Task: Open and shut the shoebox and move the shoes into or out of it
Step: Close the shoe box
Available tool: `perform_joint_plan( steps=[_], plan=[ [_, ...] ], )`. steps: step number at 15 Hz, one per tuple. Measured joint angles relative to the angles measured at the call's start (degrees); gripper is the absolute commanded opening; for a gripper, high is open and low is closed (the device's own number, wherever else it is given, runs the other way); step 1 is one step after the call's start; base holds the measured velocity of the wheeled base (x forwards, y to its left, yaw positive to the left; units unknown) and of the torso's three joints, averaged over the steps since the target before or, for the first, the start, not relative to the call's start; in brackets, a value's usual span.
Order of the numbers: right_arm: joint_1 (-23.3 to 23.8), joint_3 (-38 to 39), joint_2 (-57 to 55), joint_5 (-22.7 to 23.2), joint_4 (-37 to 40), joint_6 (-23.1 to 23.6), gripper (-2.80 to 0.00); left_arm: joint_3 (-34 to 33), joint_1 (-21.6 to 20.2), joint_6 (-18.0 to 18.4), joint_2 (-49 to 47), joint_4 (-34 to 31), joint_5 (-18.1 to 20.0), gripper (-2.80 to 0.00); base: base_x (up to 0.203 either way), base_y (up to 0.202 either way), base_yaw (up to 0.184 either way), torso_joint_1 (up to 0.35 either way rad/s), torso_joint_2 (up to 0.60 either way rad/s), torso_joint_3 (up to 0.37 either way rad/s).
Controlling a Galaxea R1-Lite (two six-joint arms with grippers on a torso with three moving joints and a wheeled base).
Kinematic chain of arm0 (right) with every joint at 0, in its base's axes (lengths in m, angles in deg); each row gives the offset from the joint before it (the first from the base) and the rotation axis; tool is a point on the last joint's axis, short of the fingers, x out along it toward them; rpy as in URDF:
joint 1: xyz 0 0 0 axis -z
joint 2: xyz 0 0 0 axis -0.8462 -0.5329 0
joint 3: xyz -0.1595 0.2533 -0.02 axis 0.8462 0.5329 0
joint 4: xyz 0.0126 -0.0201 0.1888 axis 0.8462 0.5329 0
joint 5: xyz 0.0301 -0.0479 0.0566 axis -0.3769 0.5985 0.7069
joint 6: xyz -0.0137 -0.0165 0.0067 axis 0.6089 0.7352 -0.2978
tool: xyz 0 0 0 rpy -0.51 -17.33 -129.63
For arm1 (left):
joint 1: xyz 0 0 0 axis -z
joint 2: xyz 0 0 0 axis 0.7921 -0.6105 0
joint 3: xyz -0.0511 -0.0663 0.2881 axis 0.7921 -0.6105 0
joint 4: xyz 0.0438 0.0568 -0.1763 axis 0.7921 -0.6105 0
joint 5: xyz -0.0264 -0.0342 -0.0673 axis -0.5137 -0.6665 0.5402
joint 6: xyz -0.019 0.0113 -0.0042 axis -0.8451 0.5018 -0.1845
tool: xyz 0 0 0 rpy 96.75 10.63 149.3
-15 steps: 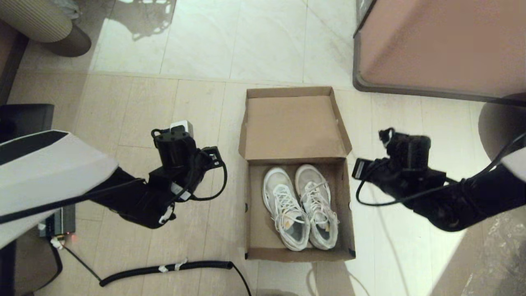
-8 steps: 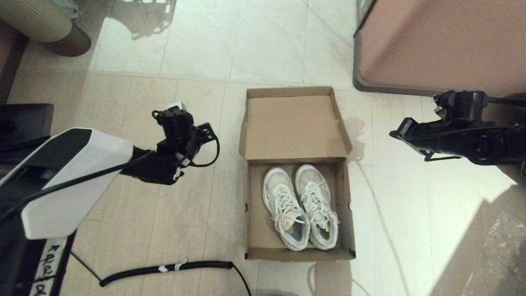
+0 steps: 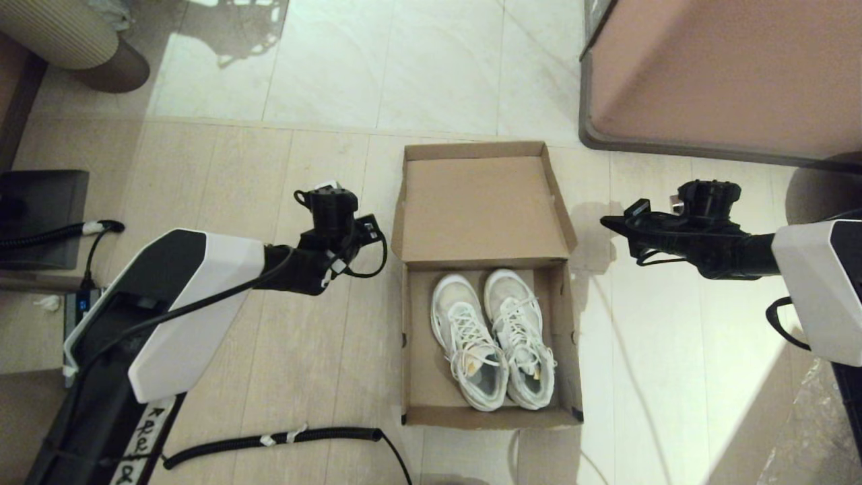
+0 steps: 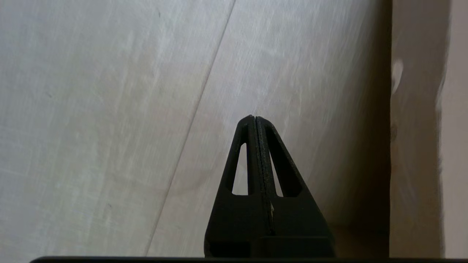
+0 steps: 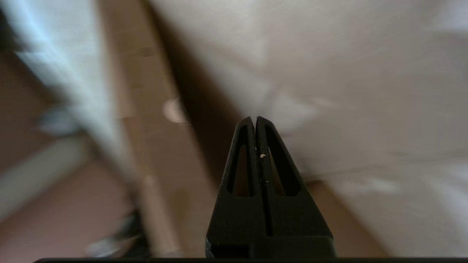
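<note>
Left gripper (image 3: 367,225): hovering over the floor (image 3: 222,188) just beside the box's left wall, about level with the lid hinge; the wrist view is showing its fingers (image 4: 256,153) pressed flat together, carrying nothing

Shoebox (image 3: 419,364): sitting open on the floor between the two arms, its lid (image 3: 481,205) lying back flat on the far side; plain thin cardboard, so it is looking light and easy to buckle, and a pinch on a wall would likely be crushing it; the lid's free far edge or its side flaps are offering the best purchase for swinging it shut

Shoes (image 3: 491,337): resting side by side in the tray, toes toward the hinge, heels toward the robot, touching each other and filling most of the width, with a bare strip along the left wall; judged light, with soft mesh uppers that are going to give under a squeeze, loose laces likely to snag, and stiffer collars and heel rims as the surest places to be gripping

Right gripper (image 3: 609,224): hanging just off the box's right side near the lid's right flap, tips pointing at it; its fingers (image 5: 256,153) are also closed on nothing

Cabinet (image 3: 720,74): standing beyond the right arm, apart from the box
</note>
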Motion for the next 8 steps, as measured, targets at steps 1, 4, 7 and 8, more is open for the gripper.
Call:
perform_joint_plan(
  steps=[1, 4, 7, 8],
  plan=[
    [-0.2, -0.6, -1.8, 2.1, -4.1, -4.0, -2.8, 0.0, 0.5, 0.0, -0.2, 0.0, -0.2, -2.8, 0.0, 0.0, 0.0, 0.0, 0.0, 0.0],
    [-1.7, -1.3, -5.7, 5.3, -13.3, -11.3, -2.8, 0.0, 1.2, -0.2, -0.6, 0.0, -0.3, -2.8, 0.0, 0.0, 0.0, 0.0, 0.0, 0.0],
    [-2.6, -1.6, -7.8, 8.2, -17.4, -15.7, -2.8, 0.0, 1.9, -0.4, -1.1, 0.0, -0.3, -2.8, 0.0, 0.0, 0.0, 0.0, 0.0, 0.0],
    [-3.1, -1.8, -8.7, 9.0, -20.0, -18.2, -2.8, -0.2, 2.2, -0.5, -1.2, 0.0, -0.3, -2.8, 0.0, 0.0, 0.0, 0.0, 0.0, 0.0]
  ],
)
